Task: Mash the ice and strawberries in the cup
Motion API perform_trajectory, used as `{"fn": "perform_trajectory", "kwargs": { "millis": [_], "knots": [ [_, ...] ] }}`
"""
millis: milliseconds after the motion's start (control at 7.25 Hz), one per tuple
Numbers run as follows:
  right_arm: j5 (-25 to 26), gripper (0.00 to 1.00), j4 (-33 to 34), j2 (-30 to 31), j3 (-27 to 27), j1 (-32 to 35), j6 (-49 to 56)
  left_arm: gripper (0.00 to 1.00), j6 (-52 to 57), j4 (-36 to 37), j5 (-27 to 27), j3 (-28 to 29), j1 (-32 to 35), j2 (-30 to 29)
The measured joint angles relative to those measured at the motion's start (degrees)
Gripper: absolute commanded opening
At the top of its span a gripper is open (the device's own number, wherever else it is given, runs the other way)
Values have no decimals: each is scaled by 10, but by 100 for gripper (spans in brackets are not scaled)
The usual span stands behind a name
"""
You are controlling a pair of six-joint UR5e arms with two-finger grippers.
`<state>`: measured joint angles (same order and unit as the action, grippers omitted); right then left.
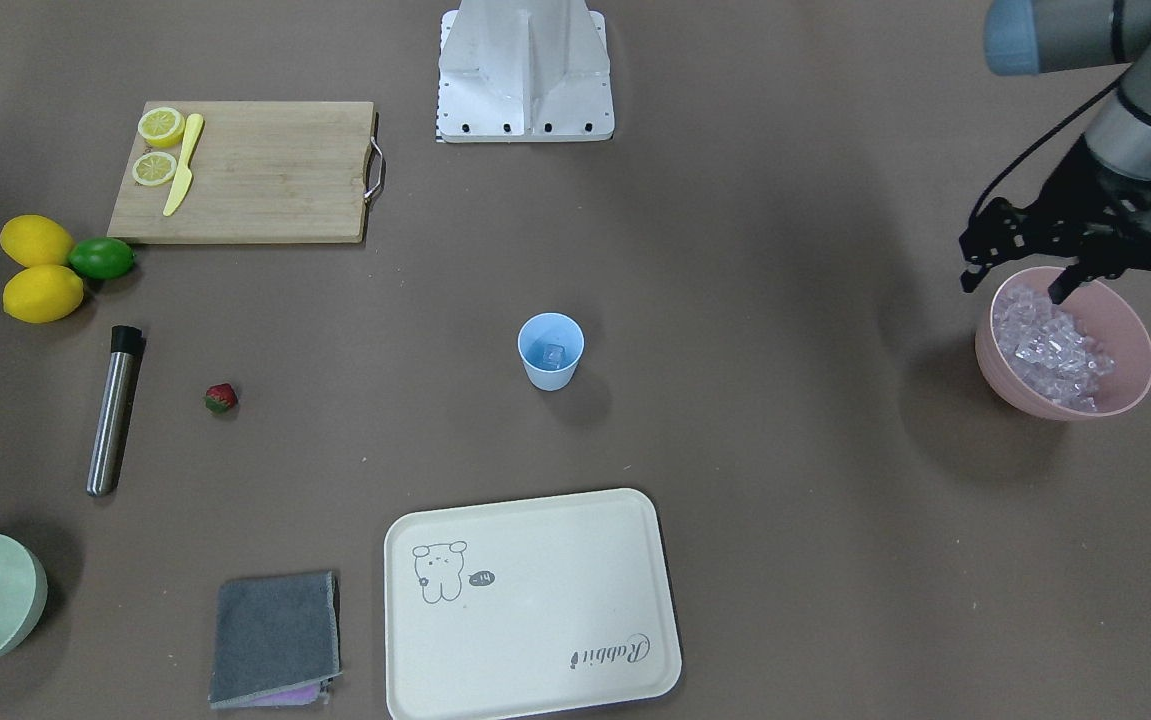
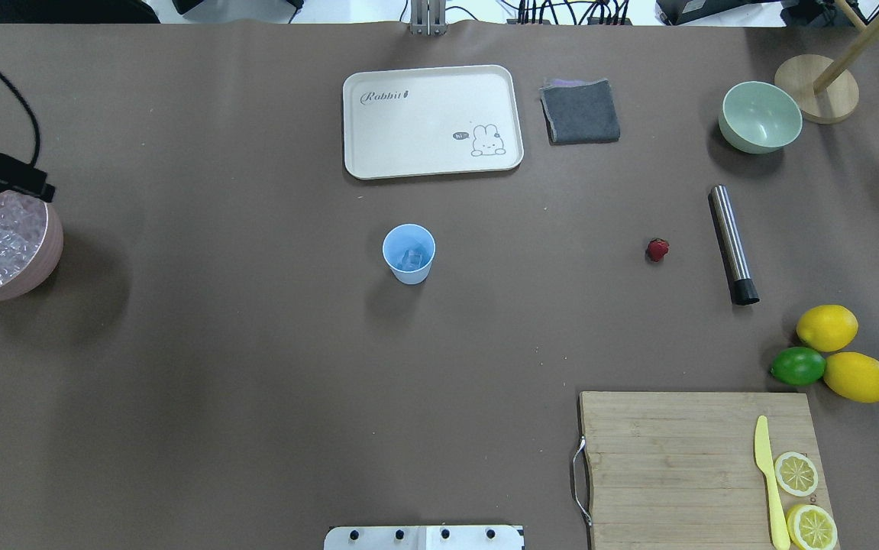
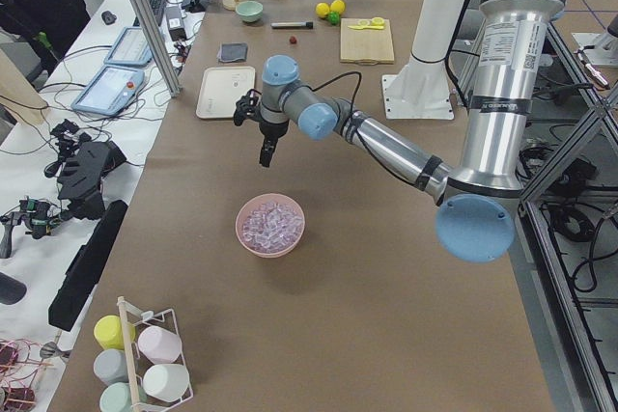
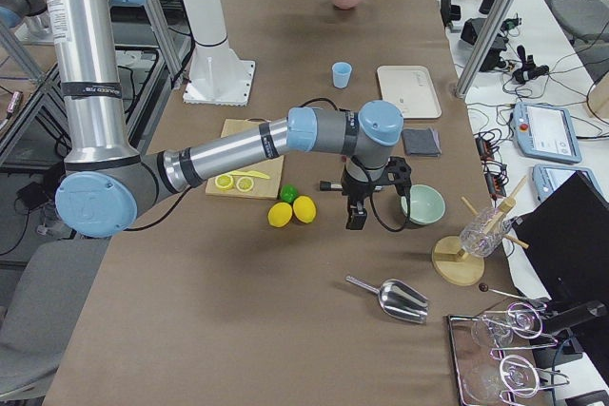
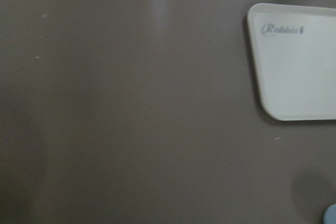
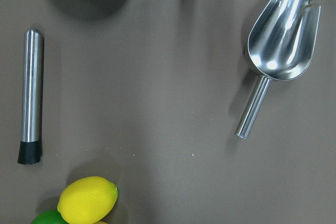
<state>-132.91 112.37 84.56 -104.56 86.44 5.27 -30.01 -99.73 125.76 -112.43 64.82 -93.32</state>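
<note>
Moving in the air beside the pink bowl (image 1: 1140,350) of ice (image 1: 1050,345), the left tool (image 1: 1015,288) has its jaws spread wide, holding and touching nothing. The right tool (image 4: 355,221) is parted too. The cup (image 1: 548,372) holds a cube (image 1: 554,353); the strawberry (image 1: 221,398) lies on the table (image 1: 735,450), well apart.

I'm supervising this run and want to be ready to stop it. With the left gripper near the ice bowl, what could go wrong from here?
1. The open left gripper is still short of the heaped ice in the pink bowl; digging in could spill cubes or shove the bowl.
2. The cup is small and unheld; a careless drop may tip it.
3. The strawberry lies loose on the table and could roll when pinched.
</note>
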Motion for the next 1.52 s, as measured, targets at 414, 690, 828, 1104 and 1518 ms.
{"fn": "perform_trajectory", "kwargs": {
  "millis": [414,690,828,1104,1518],
  "knots": [
    [1,100,-1,0,2,-2,1,97,83,-74,25,58,36,60],
    [3,100,-1,0,3,-3,1,93,92,-137,26,137,35,48],
    [5,100,-1,-1,3,-3,1,92,92,-145,26,159,34,40],
    [7,100,-1,-1,3,-3,1,88,92,-148,27,173,33,35],
    [7,100,-1,0,4,-3,1,88,93,-152,28,186,26,31]
  ]
}}
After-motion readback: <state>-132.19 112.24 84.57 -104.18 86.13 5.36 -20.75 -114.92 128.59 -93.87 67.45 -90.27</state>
